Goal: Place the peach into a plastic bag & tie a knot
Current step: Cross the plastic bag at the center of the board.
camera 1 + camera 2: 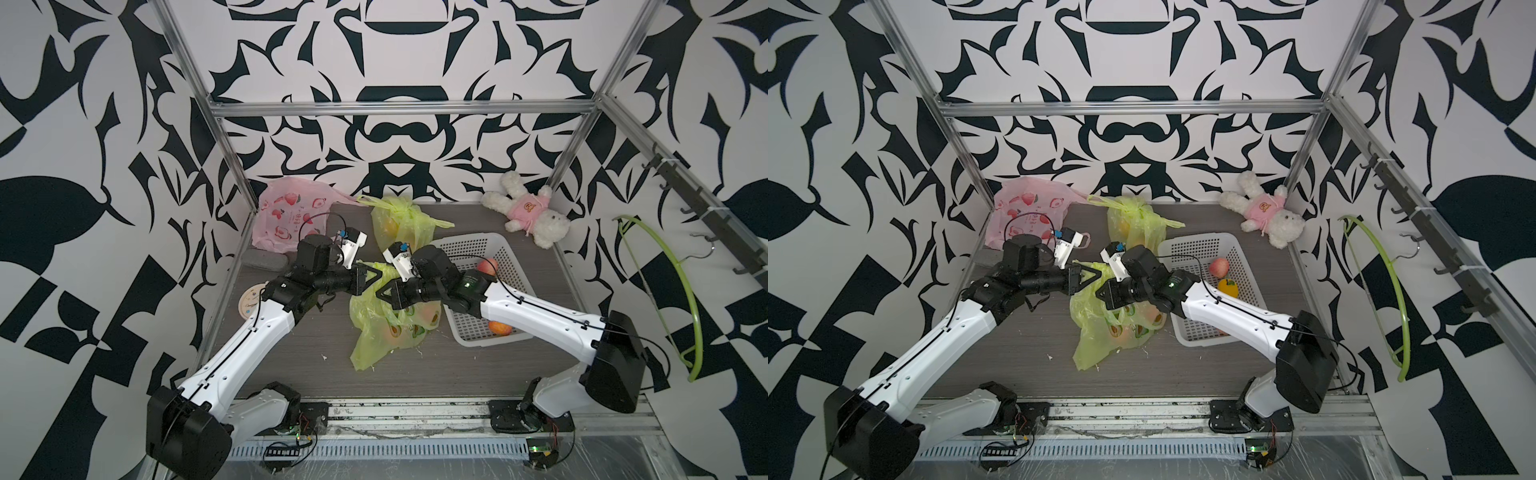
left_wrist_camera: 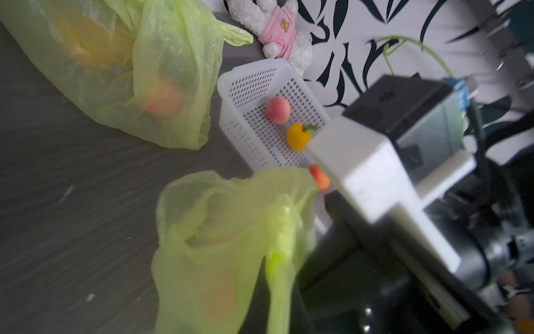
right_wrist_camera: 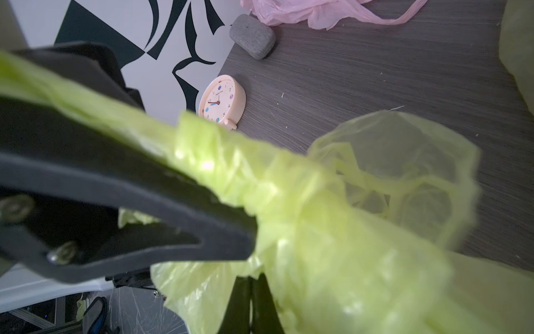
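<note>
Since the right end effector (image 1: 377,294) pinches one handle of the thin yellow-green plastic bag (image 1: 374,332) and the closed left end effector (image 1: 380,272) seems to pinch the other, a hasty pull could tear the film, spilling the pinkish round peach (image 1: 424,311) lying inside.

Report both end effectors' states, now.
Left end effector: closed on the near green bag, at its handle.
Right end effector: closed, pinching the same bag.

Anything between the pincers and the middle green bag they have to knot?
Nothing visible stands between them. The left pincer and right pincer are both shut on the bunched top of the green bag, tips nearly meeting above it. The white basket lies beside the bag, not between.
</note>
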Robot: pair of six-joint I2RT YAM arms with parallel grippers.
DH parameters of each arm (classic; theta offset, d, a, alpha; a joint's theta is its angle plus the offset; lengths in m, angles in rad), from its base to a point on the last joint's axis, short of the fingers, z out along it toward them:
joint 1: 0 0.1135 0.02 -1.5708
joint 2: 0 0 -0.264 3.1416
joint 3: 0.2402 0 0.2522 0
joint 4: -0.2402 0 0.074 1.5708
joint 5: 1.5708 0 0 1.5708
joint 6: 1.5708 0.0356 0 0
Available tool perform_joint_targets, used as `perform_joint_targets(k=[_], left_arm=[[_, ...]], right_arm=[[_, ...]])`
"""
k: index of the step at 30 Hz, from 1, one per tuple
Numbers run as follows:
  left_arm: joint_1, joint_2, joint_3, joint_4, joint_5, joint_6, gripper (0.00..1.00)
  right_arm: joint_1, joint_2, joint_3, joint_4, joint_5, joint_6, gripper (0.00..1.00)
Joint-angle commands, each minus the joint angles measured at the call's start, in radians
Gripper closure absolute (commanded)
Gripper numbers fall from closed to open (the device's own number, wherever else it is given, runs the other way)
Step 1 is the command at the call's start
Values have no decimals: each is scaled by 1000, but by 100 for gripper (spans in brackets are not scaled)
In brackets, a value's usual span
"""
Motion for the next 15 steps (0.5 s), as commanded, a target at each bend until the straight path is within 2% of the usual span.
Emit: perform_joint_targets(k=[1, 3, 6, 12, 15], left_arm=[[-3, -15, 25, -8, 9, 27, 100], [-3, -37, 17, -8, 13, 43, 100], [-2, -60, 17, -14, 33, 67, 100], [-3, -58, 59, -72, 136, 126, 100], [-2, -38, 87, -102, 215, 147, 100]], right_arm=[[-14, -95, -9, -54, 6, -53, 100], [-29, -124, -5, -100, 10, -75, 97], [-39, -172, 13, -151, -18, -126, 68], [-77, -244, 102, -216, -25, -269, 27], [-107, -181, 200, -275, -81, -345, 22]])
